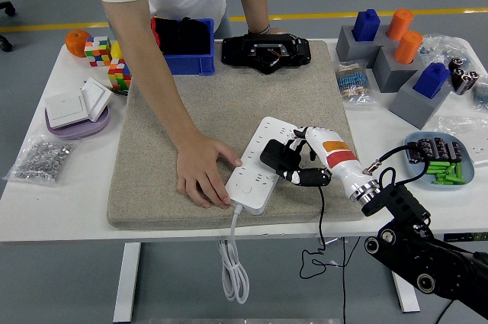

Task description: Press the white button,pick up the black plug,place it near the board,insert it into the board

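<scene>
**Black plug held over the white power strip**

The black plug (279,155) sits in the robot's right hand (305,159), whose fingers (307,178) are curled around it, gripping it from the right side. The plug is over the right half of the white power strip (259,165), at its socket face; whether its pins are seated cannot be told. A black cable (320,221) hangs from the hand area down past the table's near edge.

The power strip lies diagonally on a grey felt mat (221,110) that covers the middle of the white table (46,202). Its white cord (232,263) drops off the near edge. A person's hand (202,174) lies flat on the mat, with fingers resting on the strip's near left end, pinning it down. The person's other hand touches a black device (265,52) at the mat's far edge.

The robot's left arm is out of sight. A blue bin (183,46) stands at the mat's far left corner, with puzzle cubes (107,59) beside it.
</scene>
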`<state>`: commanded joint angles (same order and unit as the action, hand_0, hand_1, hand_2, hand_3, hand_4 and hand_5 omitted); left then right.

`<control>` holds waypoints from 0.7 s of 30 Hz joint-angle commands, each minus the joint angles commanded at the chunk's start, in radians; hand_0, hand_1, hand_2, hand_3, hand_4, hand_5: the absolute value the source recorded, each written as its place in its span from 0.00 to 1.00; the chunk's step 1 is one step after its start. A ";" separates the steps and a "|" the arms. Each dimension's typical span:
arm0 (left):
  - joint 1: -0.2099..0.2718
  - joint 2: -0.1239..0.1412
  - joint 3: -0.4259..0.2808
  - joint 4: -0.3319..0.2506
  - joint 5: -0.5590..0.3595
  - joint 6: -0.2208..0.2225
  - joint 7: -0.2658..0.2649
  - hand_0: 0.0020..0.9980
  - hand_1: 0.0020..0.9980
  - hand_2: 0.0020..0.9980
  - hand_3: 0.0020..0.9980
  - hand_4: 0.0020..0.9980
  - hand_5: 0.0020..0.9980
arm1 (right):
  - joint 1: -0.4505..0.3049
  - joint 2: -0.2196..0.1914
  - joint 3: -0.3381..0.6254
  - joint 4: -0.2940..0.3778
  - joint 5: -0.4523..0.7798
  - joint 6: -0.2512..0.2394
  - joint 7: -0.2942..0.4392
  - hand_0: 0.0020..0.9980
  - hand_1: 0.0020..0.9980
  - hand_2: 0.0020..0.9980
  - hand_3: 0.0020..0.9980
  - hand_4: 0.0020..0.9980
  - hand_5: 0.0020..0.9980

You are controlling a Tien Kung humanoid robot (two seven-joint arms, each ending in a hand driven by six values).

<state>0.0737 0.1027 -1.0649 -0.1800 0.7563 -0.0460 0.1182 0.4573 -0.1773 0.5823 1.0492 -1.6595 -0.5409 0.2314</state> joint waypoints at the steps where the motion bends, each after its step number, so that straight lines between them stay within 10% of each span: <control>1: -0.001 0.000 -0.004 0.000 0.004 0.000 0.001 0.71 0.67 0.59 0.68 0.67 0.26 | 0.000 0.001 0.001 0.000 0.001 -0.001 0.000 0.22 0.20 0.23 0.42 0.68 0.00; 21: 0.000 -0.002 -0.008 0.000 0.006 0.001 0.000 0.70 0.66 0.59 0.68 0.66 0.26 | -0.009 -0.007 0.000 0.015 0.018 -0.017 -0.009 0.23 0.22 0.26 0.43 0.69 0.00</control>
<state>0.0736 0.1005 -1.0733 -0.1800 0.7621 -0.0454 0.1187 0.4483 -0.1843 0.5824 1.0643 -1.6419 -0.5582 0.2227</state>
